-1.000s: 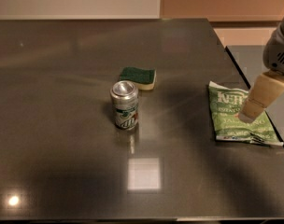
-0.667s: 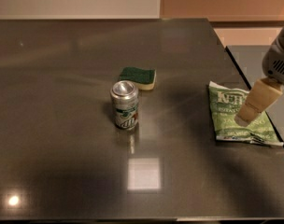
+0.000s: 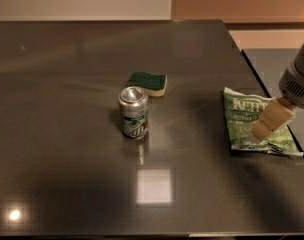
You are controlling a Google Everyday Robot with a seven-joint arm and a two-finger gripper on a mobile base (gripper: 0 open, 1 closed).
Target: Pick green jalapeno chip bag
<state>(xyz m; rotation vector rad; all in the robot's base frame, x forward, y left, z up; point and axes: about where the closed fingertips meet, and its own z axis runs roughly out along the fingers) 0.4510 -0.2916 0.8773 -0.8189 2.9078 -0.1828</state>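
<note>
Now slightly lower and further left: beige-tipped gripper (image 3: 263, 127) over flat crinkly green jalapeno chip bag (image 3: 240, 118), lying unmoved near dark glossy table (image 3: 67, 84) right edge. Cannot tell gripper's spread. Seemingly closing in; not yet lifted.

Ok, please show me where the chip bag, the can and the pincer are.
Chip bag (image 3: 241, 126): camera view, its green front.
Can (image 3: 134, 115): camera view, its side wall.
Pincer (image 3: 264, 126): camera view, its tan tip, over the bag's right half.
</note>
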